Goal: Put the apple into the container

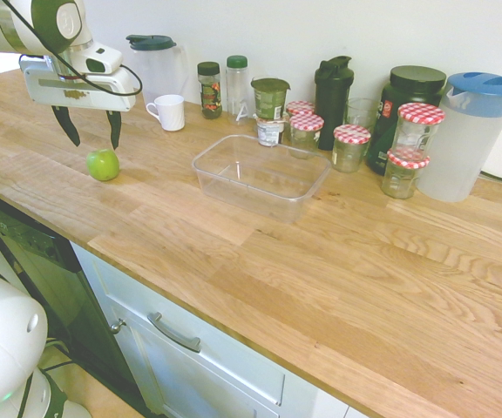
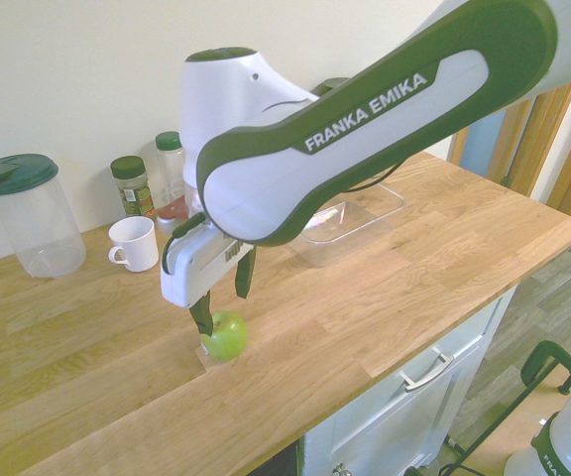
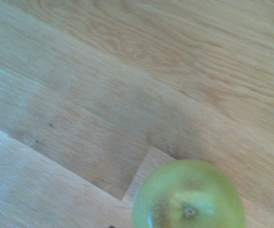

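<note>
The apple sits alone on the bare wooden worktop, well apart from the container, which lies empty and mouth up nearer the wall. That gap suggests the fruit has to be lifted and carried across, not nudged. The gripper hangs just above the apple and points straight down, its jaws spread wide with nothing between them. In the first exterior view the dark fingertips stand a little higher than the fruit and slightly to the wall side; in the second exterior view one finger seems to overlap the apple's edge, though I cannot tell whether it touches. The wrist view shows the apple low in the picture, stem end up and off centre, so the hand looks not quite squared over it. The wide spread makes sense: a smooth round fruit needs room on both sides before the jaws come down around its widest part. The step in hand appears to be lining up for the grasp, with nothing of the carry done. A white mug, jars with red-checked lids and a jug with a blue lid crowd the wall behind the container, so a low, direct path over the open worktop would likely be safest
</note>
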Controlling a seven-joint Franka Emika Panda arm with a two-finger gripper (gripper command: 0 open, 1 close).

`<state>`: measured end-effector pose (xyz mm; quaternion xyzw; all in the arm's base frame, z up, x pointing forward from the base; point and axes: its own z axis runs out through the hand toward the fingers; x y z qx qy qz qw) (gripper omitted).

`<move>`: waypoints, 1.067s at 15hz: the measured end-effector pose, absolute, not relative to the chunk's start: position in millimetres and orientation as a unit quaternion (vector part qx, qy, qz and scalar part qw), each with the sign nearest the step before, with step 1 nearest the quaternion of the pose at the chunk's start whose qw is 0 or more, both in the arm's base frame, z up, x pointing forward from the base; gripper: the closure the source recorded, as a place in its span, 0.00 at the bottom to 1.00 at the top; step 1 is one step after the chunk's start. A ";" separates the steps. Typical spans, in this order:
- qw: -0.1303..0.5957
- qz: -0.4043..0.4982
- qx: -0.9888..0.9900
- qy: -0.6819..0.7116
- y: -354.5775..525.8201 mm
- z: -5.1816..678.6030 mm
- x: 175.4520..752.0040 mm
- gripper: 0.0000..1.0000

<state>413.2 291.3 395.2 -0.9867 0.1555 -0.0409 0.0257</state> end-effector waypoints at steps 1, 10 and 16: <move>0.019 -0.045 -0.987 0.153 295.4 389.0 416.7 0.00; -0.018 -0.029 -0.990 0.135 312.1 346.2 417.2 1.00; -0.023 -0.026 -0.990 0.140 308.9 339.8 422.4 1.00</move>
